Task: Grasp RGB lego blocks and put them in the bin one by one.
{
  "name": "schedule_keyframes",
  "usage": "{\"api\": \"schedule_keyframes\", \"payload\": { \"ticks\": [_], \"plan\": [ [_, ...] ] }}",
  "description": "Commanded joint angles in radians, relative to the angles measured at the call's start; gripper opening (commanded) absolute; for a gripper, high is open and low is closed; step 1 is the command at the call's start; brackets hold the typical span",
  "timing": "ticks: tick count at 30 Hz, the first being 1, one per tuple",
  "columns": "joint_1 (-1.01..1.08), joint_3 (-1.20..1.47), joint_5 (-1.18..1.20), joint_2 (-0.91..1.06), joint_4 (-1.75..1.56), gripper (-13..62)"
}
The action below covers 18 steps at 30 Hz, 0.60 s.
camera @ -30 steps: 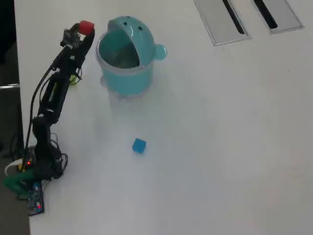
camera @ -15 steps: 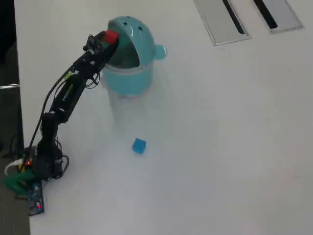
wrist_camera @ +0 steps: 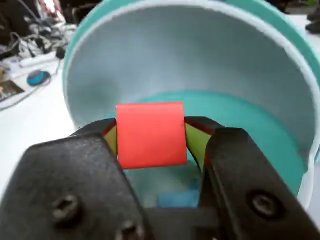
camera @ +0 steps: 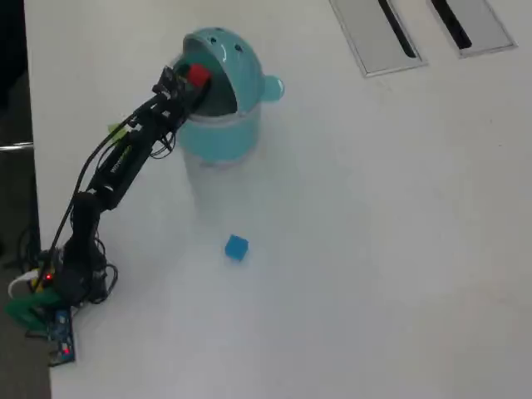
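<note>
Gripper (wrist_camera: 151, 137): I see it clamped on the red block (wrist_camera: 150, 134), one jaw against each side of it.
Red block: held in the air over the bin's (camera: 218, 133) opening; in the wrist view I look past it straight into the tub.
Bin: teal tub on the white table (camera: 374, 249), its domed lid (camera: 223, 46) swung back at the far side and the knob (camera: 273, 86) on its right in the overhead view.
Blue block (camera: 236, 247): on the table, well apart from the bin, toward the bottom of the overhead view.
Arm (camera: 120, 162): I see it reaching up to the bin from the lower left in that view.
</note>
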Motion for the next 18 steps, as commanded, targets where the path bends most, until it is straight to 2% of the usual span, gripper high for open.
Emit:
{"api": "schedule_keyframes", "payload": {
  "ticks": [1,3,4,8,18],
  "plan": [
    [0.015,-0.063,-0.009,0.043,-0.118,17.1],
    [0.028,-0.077,-0.009,0.034,-0.118,23.2],
    [0.041,-0.077,-0.011,0.029,-0.118,28.7],
    [0.064,-0.075,-0.008,0.029,-0.129,35.4],
    [0.052,-0.057,0.002,0.106,-0.066,34.6]
  ]
}}
